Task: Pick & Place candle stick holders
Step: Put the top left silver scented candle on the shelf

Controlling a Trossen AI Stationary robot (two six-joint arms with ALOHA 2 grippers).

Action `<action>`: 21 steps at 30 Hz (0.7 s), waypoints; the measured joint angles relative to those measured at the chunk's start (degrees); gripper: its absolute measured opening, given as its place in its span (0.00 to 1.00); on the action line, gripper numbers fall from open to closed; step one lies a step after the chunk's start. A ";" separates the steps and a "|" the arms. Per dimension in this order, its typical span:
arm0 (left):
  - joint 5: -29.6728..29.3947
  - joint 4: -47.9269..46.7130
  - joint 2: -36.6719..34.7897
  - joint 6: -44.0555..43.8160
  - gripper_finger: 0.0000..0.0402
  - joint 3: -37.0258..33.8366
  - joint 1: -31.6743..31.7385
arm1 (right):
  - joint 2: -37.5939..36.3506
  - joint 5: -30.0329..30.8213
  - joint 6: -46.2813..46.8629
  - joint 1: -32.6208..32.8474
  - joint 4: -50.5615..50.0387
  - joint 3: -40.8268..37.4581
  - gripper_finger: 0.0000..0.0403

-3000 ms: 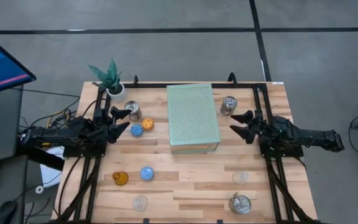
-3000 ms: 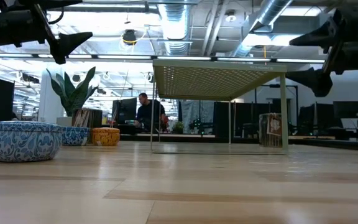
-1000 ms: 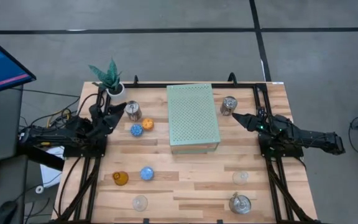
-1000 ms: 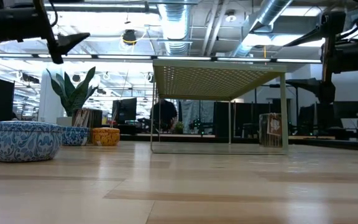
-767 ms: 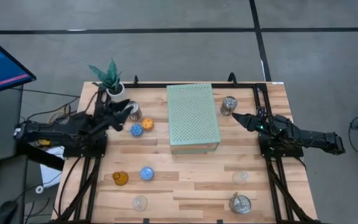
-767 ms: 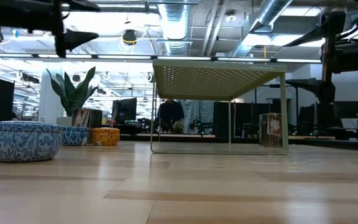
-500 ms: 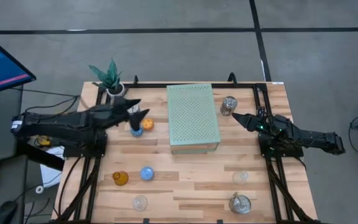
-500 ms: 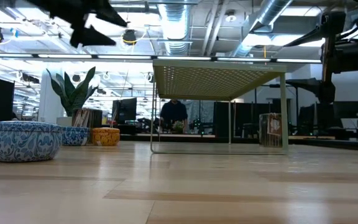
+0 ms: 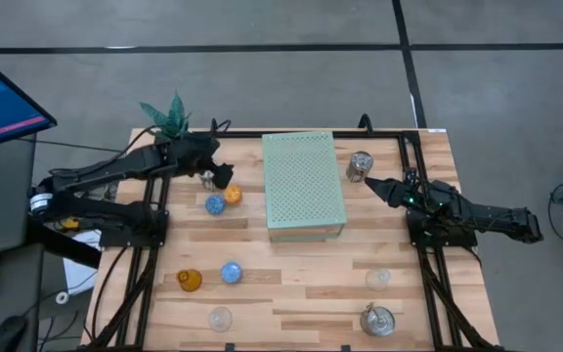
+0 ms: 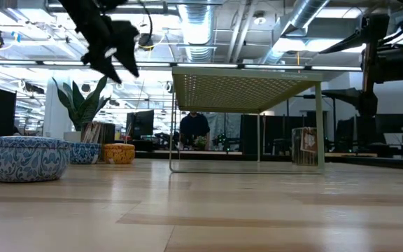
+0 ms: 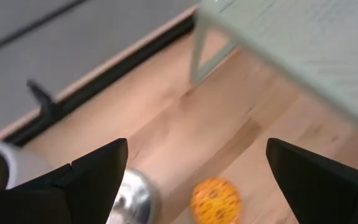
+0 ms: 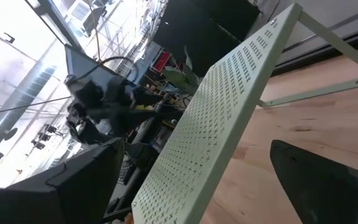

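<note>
Left claw (image 9: 215,172): open, raised above silver holder (image 9: 206,179), partly hiding it.
Right claw (image 9: 377,186): open, beside perforated block (image 9: 303,184).

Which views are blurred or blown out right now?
Left wrist view: soft all over, with the orange container and the silver holder smeared. Low view: ceiling lights glare white and the left hand is streaked. Right wrist view: bright ceiling washes out one side; the perforated block stays readable. High view: evenly lit and sharp.
</note>
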 joint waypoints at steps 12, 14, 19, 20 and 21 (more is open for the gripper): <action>4.72 -5.40 10.51 6.84 0.96 -0.02 7.78 | 0.00 0.00 0.04 -0.02 0.02 0.00 0.98; 4.44 -5.57 11.46 8.09 0.96 -0.02 8.00 | 0.00 0.01 0.07 -0.02 0.02 0.00 0.98; 4.07 -5.68 11.81 8.67 0.96 -0.02 8.02 | 0.00 0.00 0.09 -0.02 0.02 0.00 0.98; 3.49 -5.79 11.80 8.72 0.96 -0.02 8.02 | 0.00 0.00 0.11 -0.02 0.02 0.00 0.98; 2.87 -6.01 11.76 8.96 0.96 -0.02 8.03 | 0.00 0.00 0.11 -0.02 0.02 0.00 0.98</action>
